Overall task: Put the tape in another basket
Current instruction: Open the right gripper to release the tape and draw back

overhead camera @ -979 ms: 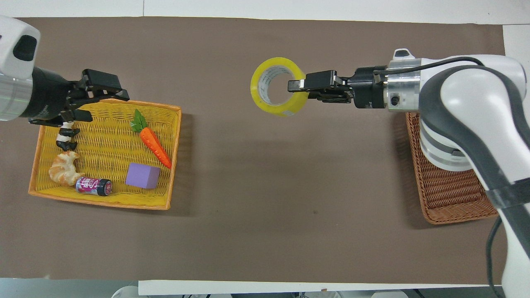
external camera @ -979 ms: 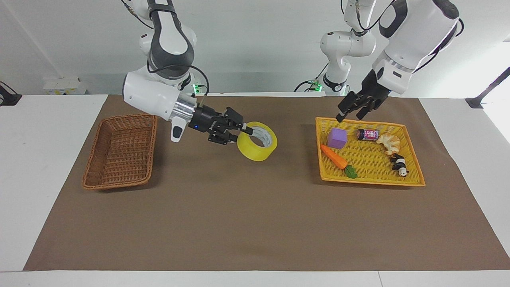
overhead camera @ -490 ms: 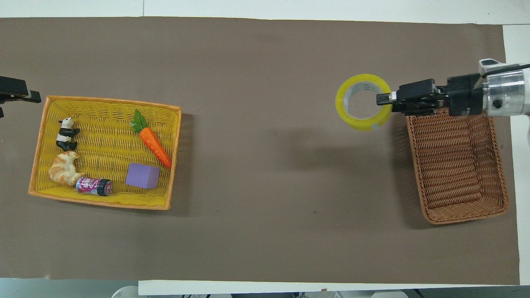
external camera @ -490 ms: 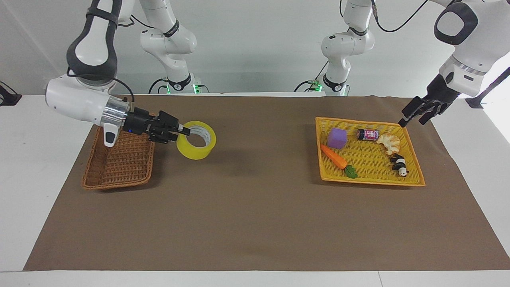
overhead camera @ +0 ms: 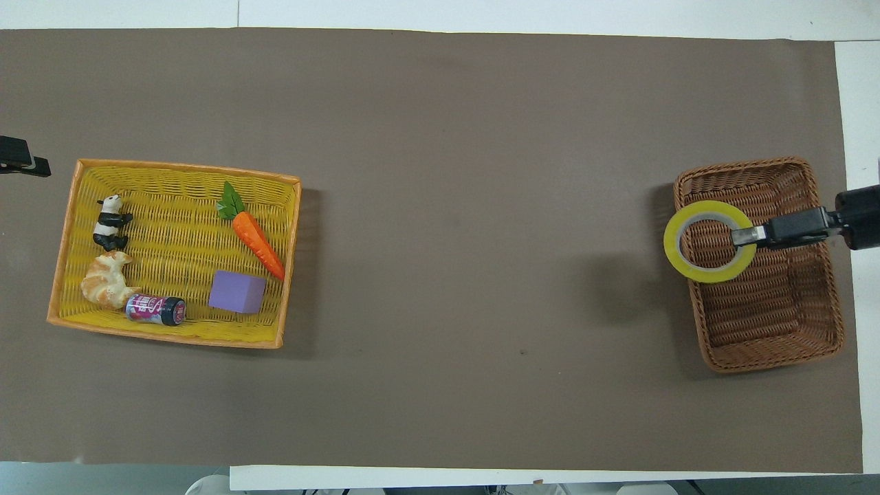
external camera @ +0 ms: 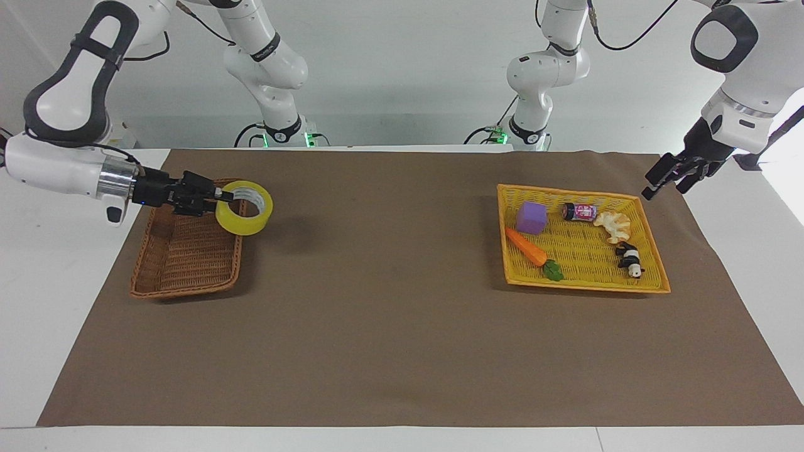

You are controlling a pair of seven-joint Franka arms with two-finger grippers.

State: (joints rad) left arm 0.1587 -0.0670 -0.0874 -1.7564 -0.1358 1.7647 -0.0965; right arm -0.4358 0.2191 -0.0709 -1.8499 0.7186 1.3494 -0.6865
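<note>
On the brown mat [external camera: 402, 326], the tape [external camera: 245, 216] is held by its wall in the right gripper [external camera: 221, 196], hole upward, above the brown basket's [external camera: 182, 263] inner rim. The tape lies partly outside; the left gripper [external camera: 667, 179] is parked, fingers spread.

Two high cameras — one facing the robots, one overhead — share the table [external camera: 402, 351].

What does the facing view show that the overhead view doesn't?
Facing only: most of both arms, and the left gripper open, up off the yellow tray's corner. Overhead only: the tape lies over the brown basket's long side wall. Both: right gripper shut on the tape's wall, held above the basket; five toys in the tray.
</note>
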